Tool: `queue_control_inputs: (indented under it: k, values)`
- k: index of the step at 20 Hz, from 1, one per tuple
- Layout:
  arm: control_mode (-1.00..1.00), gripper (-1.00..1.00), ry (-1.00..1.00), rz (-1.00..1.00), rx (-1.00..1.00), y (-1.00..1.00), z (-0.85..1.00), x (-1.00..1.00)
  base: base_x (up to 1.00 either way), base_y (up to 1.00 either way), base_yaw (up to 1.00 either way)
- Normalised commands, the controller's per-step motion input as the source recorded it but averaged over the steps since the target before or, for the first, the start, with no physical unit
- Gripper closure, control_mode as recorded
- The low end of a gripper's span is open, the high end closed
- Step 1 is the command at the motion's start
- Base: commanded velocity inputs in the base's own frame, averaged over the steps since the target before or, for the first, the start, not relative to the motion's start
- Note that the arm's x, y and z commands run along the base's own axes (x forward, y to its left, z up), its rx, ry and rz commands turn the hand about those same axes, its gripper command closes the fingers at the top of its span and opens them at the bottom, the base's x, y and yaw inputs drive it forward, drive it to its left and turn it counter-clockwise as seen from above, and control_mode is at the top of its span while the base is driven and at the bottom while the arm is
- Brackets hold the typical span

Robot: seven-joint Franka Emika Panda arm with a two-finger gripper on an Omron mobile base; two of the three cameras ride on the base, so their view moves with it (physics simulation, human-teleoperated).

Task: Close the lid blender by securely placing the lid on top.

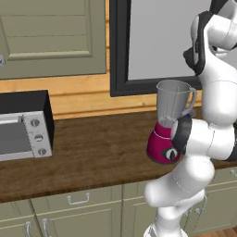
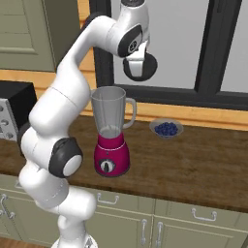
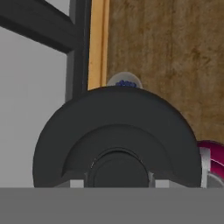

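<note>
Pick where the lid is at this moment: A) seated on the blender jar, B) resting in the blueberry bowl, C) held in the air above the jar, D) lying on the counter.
C: the lid hangs at the gripper, above the open jar of the blender.

Blender (image 2: 111, 140): clear grey glass-like jar, glossy magenta plastic-looking base. Lid (image 2: 140, 66): matt dark grey, smooth. Worktop (image 2: 203, 155): dark brown wood grain. Toaster oven (image 1: 23, 125): black top, silvery metal-look front. Cupboard fronts (image 1: 92, 213): matt grey-green w/ metal handles.
</note>
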Motion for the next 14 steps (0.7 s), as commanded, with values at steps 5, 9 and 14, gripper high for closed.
queue_control_inputs:
  k: [5,9,14]
  values:
    - [-1.0,1.0,0.03,0.08,0.0,0.37,0.0,0.04,0.0,0.0,0.0]
    - [-1.0,1.0,0.0,0.08,0.0,0.39,0.0,0.03,0.0,0.0,0.0]
    - [-1.0,1.0,0.05,0.12,-0.06,0.57,-0.05,0.09,0.0,0.0,0.0]
